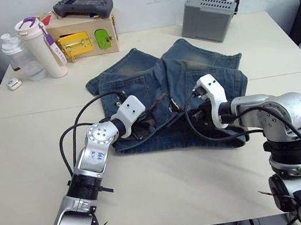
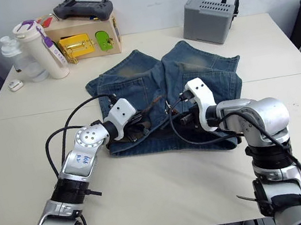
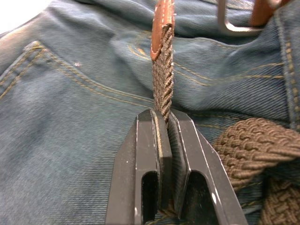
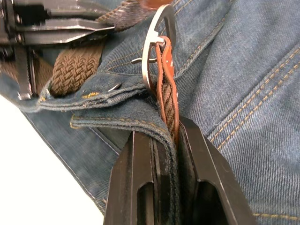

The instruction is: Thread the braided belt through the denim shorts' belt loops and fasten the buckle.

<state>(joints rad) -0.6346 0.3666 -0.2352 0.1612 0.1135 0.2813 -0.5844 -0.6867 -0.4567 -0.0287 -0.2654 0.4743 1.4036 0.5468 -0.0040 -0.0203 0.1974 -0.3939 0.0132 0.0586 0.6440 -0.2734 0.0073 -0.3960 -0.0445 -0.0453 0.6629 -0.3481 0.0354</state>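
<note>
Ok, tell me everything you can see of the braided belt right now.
The braided belt is a dark-brown woven strap with tan leather end pieces, lying across the denim shorts at the waistband. The left gripper is shut on the woven strap just below one leather tip, holding it edge-on. The right gripper pinches the other end together with a fold of denim, right behind the buckle, a silver metal frame standing upright. A slack stretch of belt curls on the shorts beside the left gripper.

Cream table (image 1: 170, 190) carrying denim shorts (image 1: 133, 77), bottles (image 1: 40, 47), boxes (image 1: 207, 18).
</note>
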